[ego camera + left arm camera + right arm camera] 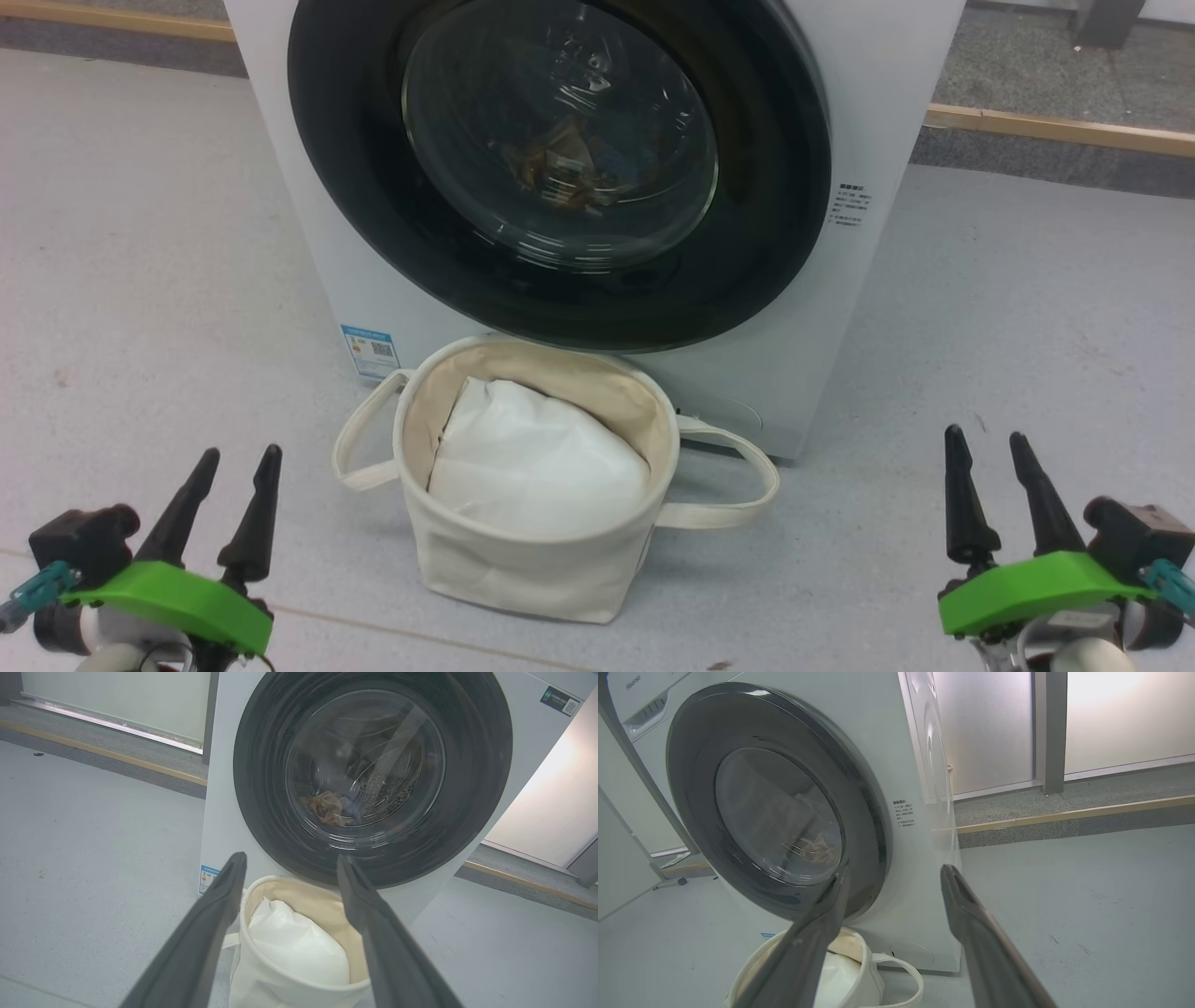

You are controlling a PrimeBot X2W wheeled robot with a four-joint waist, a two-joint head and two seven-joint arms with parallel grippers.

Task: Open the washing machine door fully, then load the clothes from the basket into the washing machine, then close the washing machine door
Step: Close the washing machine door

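Two pincers observed, both spread wide and holding nothing: the left pincer [241, 451] low at the left of the head view, the right pincer [985, 433] low at the right, each well apart from the machine. The washing machine door [345, 159] sits flush against the washing machine [887, 93], shut. Through its glass, a patch of orange-brown and blue fabric, judged to be the clothes [327, 807], lies at the bottom of the drum. The basket [523, 569] stands on the floor [140, 280] just before the door, placed for short transfers; it contains a white cushion-like lump [537, 467]. Judgement: loading appears complete and the door closed, which would account for both pincers standing clear and idle.
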